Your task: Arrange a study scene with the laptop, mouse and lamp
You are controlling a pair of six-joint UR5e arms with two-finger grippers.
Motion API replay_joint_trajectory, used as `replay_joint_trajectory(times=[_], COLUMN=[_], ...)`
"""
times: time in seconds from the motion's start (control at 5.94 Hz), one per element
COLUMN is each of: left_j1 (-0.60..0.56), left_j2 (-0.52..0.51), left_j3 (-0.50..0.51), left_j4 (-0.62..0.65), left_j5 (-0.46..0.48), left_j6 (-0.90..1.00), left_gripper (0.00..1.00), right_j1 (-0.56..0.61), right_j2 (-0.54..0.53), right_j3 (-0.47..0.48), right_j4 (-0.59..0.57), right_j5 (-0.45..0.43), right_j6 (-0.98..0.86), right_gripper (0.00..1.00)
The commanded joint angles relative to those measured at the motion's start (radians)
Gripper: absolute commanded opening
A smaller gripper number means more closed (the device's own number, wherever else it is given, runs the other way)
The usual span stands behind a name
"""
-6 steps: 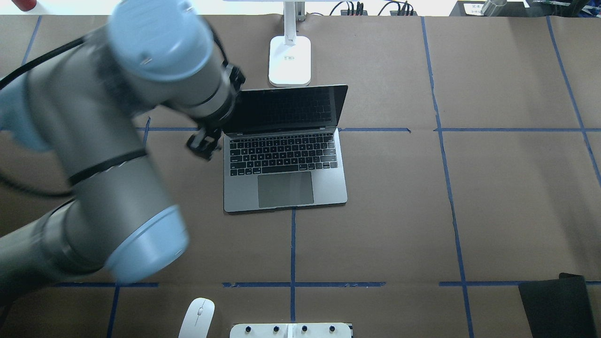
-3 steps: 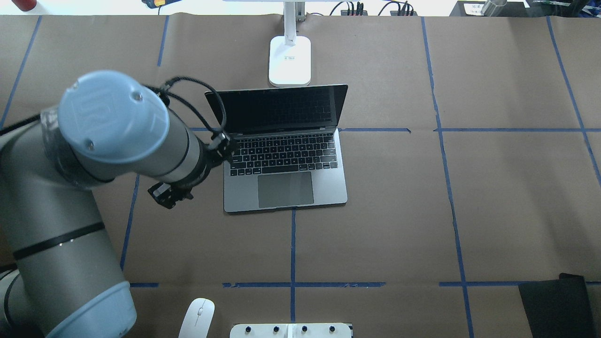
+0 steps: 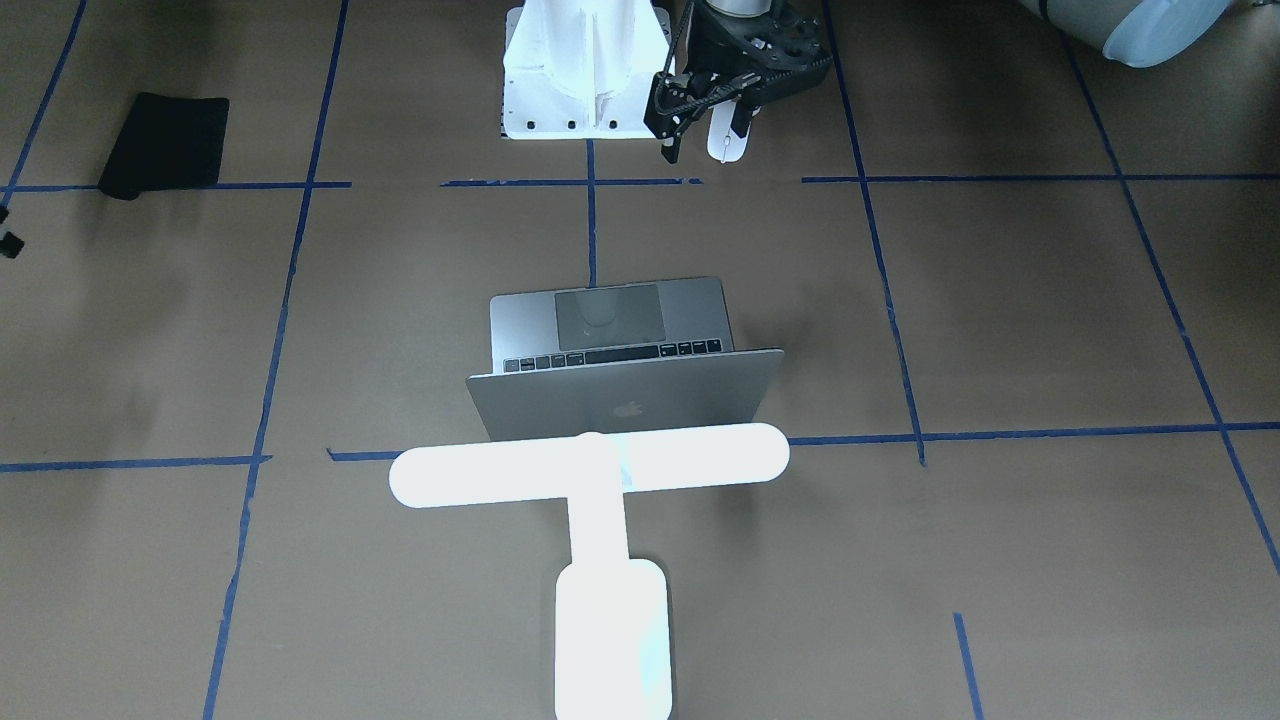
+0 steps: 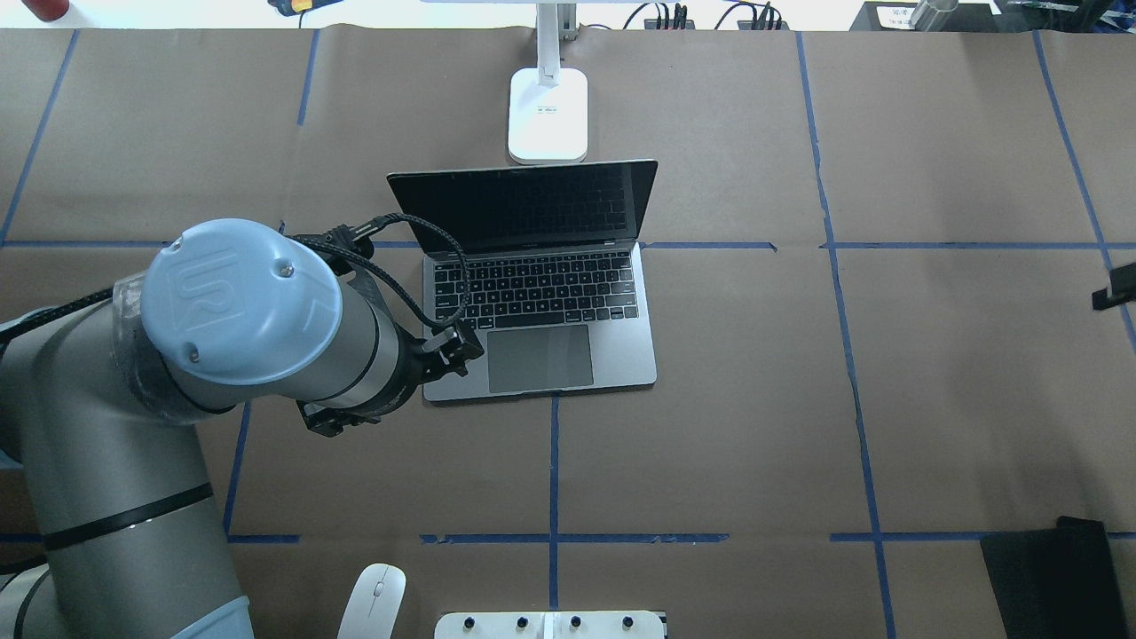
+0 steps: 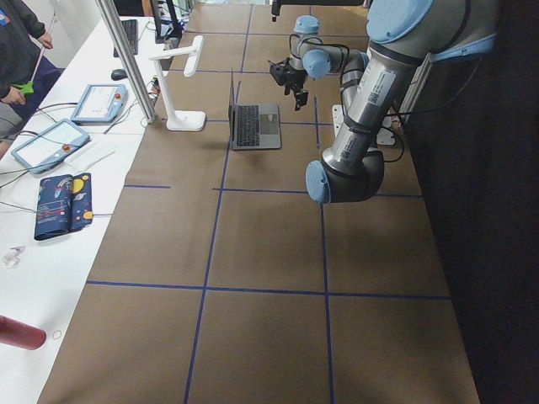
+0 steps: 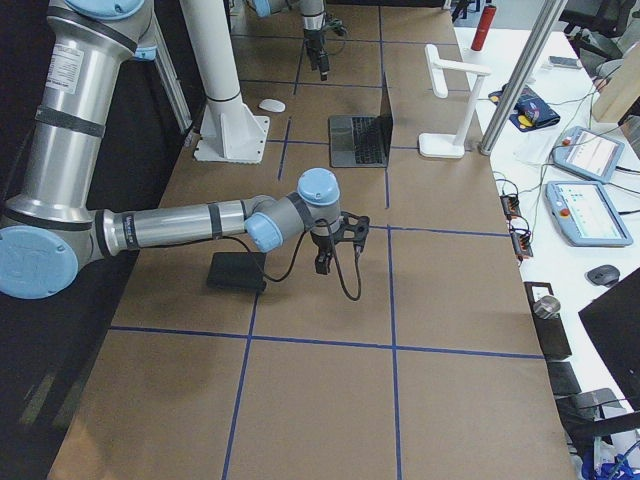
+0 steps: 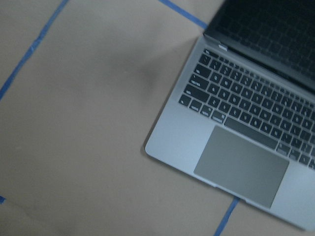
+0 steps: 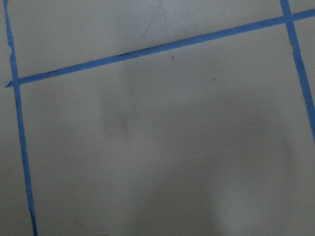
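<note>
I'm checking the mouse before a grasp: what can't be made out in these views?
- mouse: front-facing view, partly hidden behind the left gripper; overhead view, cut by the bottom edge.
- right gripper: overhead view, cut by the right edge; open or shut unclear.
- lamp: front-facing view, glare washes out all surface detail.

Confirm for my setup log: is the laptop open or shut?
Open. The laptop has its lid raised behind the base, and the overhead view shows the dark screen, keys and trackpad all exposed.
</note>
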Motion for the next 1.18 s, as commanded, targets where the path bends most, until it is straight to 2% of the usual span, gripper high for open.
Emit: replay_joint_trajectory(times=[0.0,0.34,0.51,0.67,0.84,1.01], left_j1=[0.054,0.107,0.108,0.108,0.108,0.108], left_j2=[0.093,0.096,0.096,0.096,0.096,0.096], left_j3=[-0.014,-0.011,-0.012,-0.026,-0.031,-0.047], left_j4=[-0.062,-0.054,-0.056,-0.051,-0.050,-0.050], left_j5=[0.000,-0.001,-0.003,-0.003,-0.003,-0.004], left_j6=[0.132,0.201,0.208,0.208,0.208,0.208], left_gripper=[1.00,1.00,1.00,1.00,1.00,1.00], right_j1=[-0.102,-0.301,-0.434,-0.535,-0.632,-0.758], right_j2=[-0.111,-0.200,-0.257,-0.323,-0.325,-0.340], right_j3=[0.024,0.026,0.026,0.012,0.008,-0.026], right_j4=[0.144,0.303,0.351,0.455,0.473,0.553], right_j5=[-0.038,-0.153,-0.241,-0.304,-0.351,-0.439], right_j6=[0.131,0.291,0.361,0.427,0.510,0.596], right_gripper=[1.00,1.00,1.00,1.00,1.00,1.00])
